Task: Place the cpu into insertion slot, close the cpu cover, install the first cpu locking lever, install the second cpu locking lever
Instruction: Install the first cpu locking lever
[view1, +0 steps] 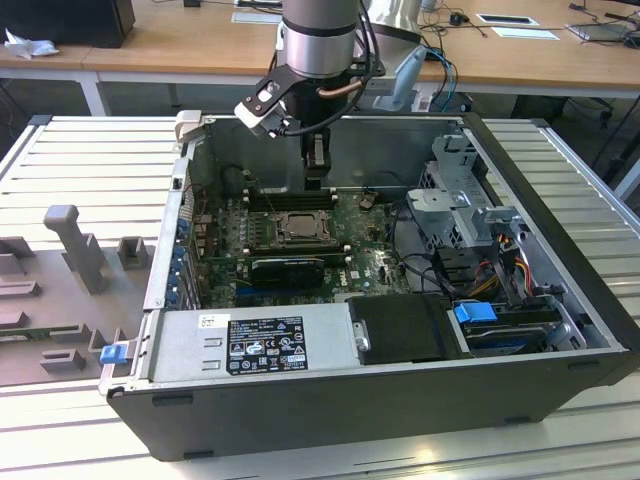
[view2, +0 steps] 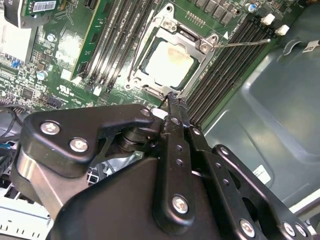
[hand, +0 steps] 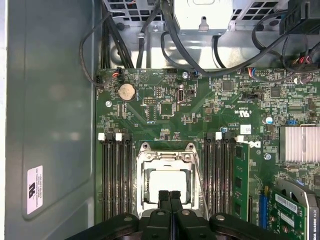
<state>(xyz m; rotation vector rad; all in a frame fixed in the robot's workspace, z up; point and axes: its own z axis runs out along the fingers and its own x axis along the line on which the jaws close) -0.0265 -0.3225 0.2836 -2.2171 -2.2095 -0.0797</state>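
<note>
The cpu (hand: 167, 182) lies in the insertion slot (view1: 297, 228) on the green board, its pale metal top showing through the window of the cpu cover (hand: 166, 161). The cover lies flat over it. In the second wrist view the cpu (view2: 167, 62) sits framed by the cover (view2: 187, 37). A thin wire locking lever (view2: 245, 43) angles away from the socket across the memory slots; it also shows as a thin wire (hand: 201, 187) beside the socket. My gripper (hand: 169, 195) is shut with nothing in it, its tips (view2: 172, 96) at the socket's edge. It hangs (view1: 316, 182) above the socket.
Black memory slots (hand: 116, 175) flank the socket on both sides. A graphics card (view1: 288, 268) lies in front of it, with cables (hand: 210, 60) and a drive cage (view1: 460, 200) on the exterior view's right. The case walls (view1: 170, 250) enclose the board. Grey fixtures (view1: 70, 240) stand outside.
</note>
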